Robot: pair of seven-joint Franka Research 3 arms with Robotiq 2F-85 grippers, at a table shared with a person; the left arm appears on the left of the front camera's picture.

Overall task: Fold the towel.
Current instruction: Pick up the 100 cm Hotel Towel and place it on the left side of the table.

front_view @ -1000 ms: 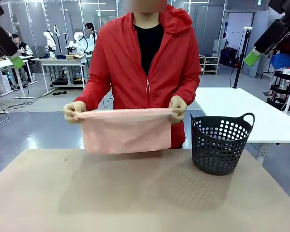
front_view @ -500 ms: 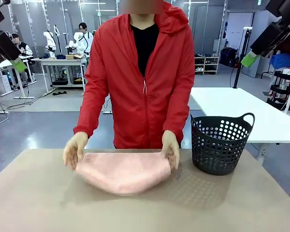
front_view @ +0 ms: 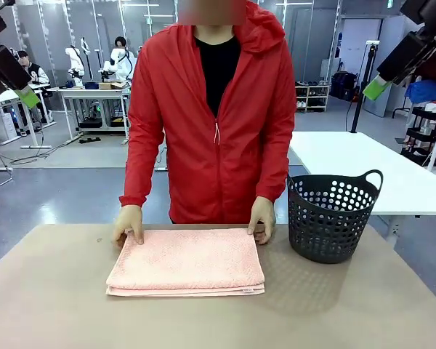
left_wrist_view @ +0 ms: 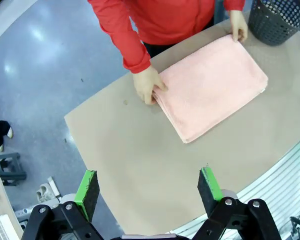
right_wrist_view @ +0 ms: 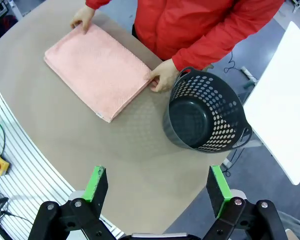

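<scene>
The left tool (left_wrist_view: 147, 185) hangs high over the tabletop (left_wrist_view: 130, 165), its jaws spread wide with nothing between the green pads (left_wrist_view: 88, 186) — released and empty. The right tool (right_wrist_view: 156, 182) is in the same state: jaws wide apart, gripping nothing, held well above the near edge of the tabletop. In the front view the two sit up in the top corners, the left tool at picture left and the right tool at picture right, both well apart from everything below.

Beneath them the towel (front_view: 185, 262) lies flat on the tabletop, folded into a neat rectangle of several layers. The stacked edges show along its near side. It sits around the middle of the tabletop, closer to the far edge, where a person in a red jacket (front_view: 218, 131) stands. The person rests both hands on the towel's far corners — one hand (front_view: 128, 222) at the corner away from the basket (front_view: 330, 218), the other hand (front_view: 262, 217) at the corner next to it. The fingers of each touch the cloth.

The basket is dark and perforated, with loop handles. It stands upright on the tabletop just beside the towel on the robot's right, not touching it. A white table (front_view: 363, 167) stands beyond it.
</scene>
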